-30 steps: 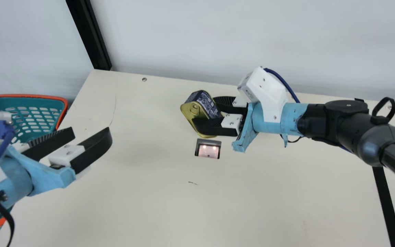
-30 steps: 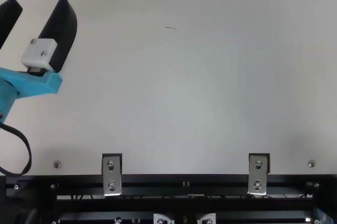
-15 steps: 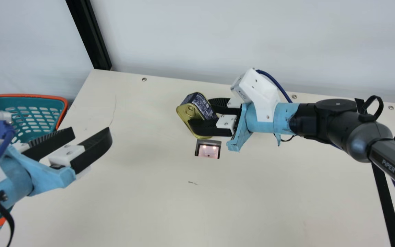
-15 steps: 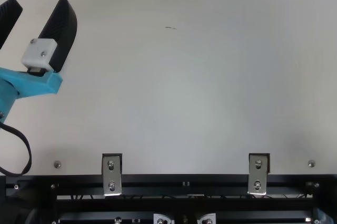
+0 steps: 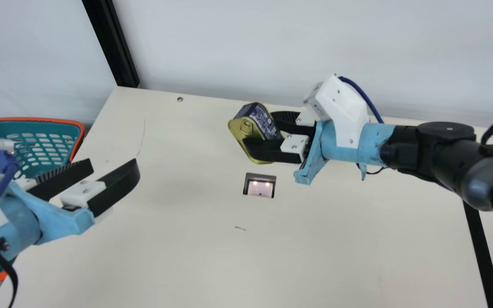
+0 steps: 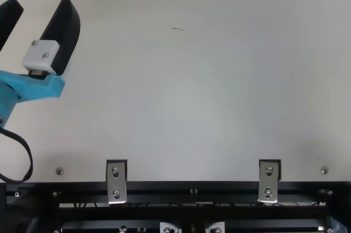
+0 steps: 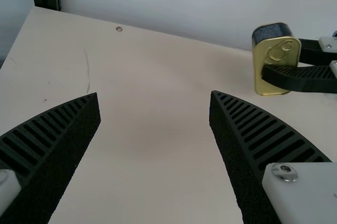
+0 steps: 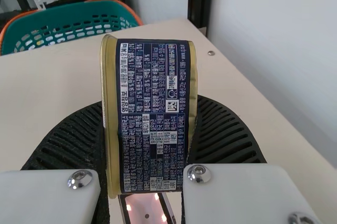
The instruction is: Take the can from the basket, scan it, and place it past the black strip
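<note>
The black ribbed right claw is clamped around the gold-and-navy rounded metal can — long axis crosswise — with the lit rectangular scanner below the claw, nearside.

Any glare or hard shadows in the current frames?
Main view: two bright spots in the scanner window, soft faint shading on the table. Top view: same two spots. Right wrist view: pinkish scanner glow, partly behind the can.

Bright even light, soft shadows, little blur
</note>
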